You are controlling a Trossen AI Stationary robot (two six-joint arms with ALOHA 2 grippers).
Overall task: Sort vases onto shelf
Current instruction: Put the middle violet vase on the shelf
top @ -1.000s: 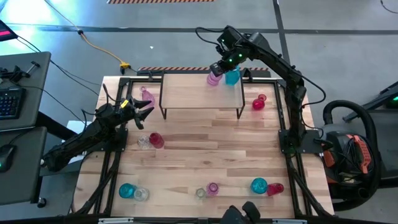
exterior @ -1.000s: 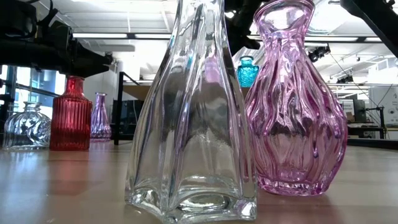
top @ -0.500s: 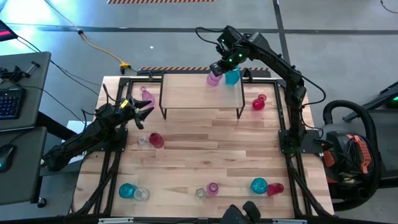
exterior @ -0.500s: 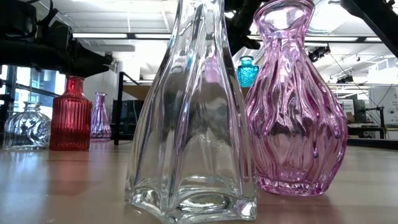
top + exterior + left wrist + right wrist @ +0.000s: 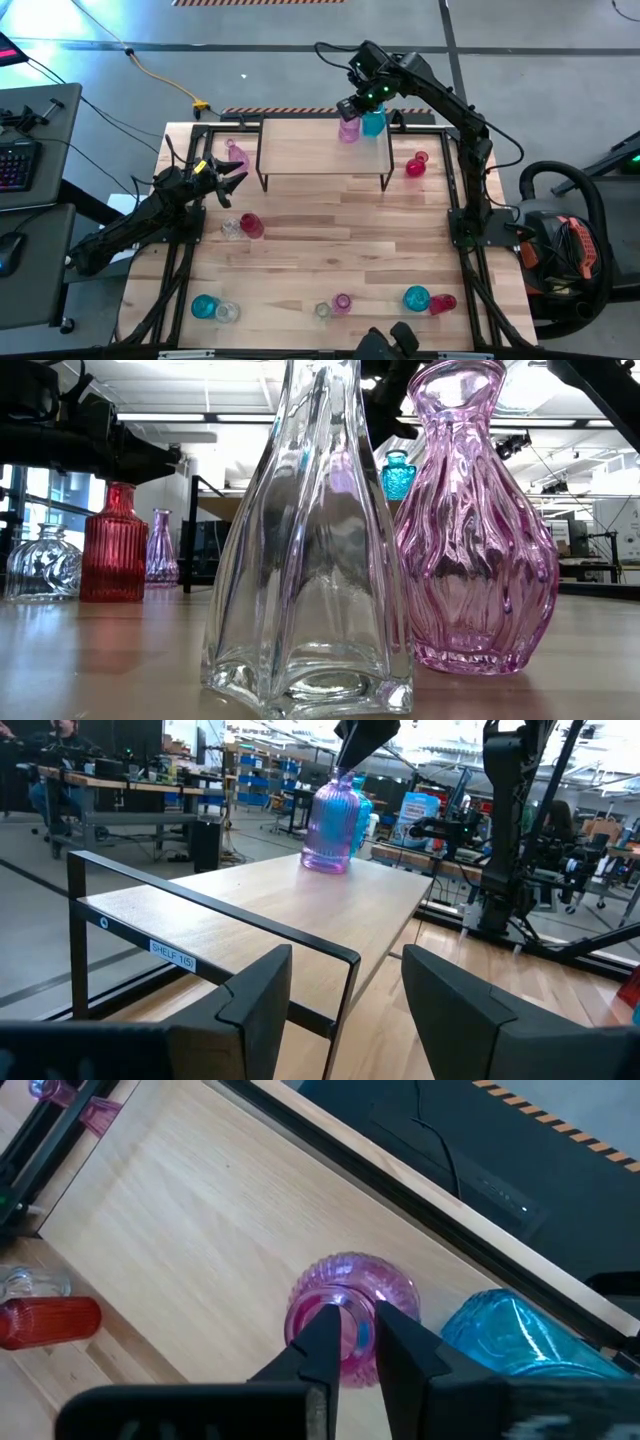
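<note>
Right gripper [image 5: 352,1342]: fingers on pink vase [image 5: 348,130] rim, grip unclear; shelf [image 5: 300,152] far-right corner, beside teal vase [image 5: 374,123].
Left gripper [image 5: 232,178]: released, worktop [image 5: 330,240] left edge.

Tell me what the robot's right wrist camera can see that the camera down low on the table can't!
Only the right wrist view shows the right gripper at the neck of the pink-purple vase standing on the shelf, its fingers close around the rim.

Only the low view shows the big clear vase and the big pink vase right in front of its lens.

Both show the teal vase on the shelf and a red vase on the table.
</note>
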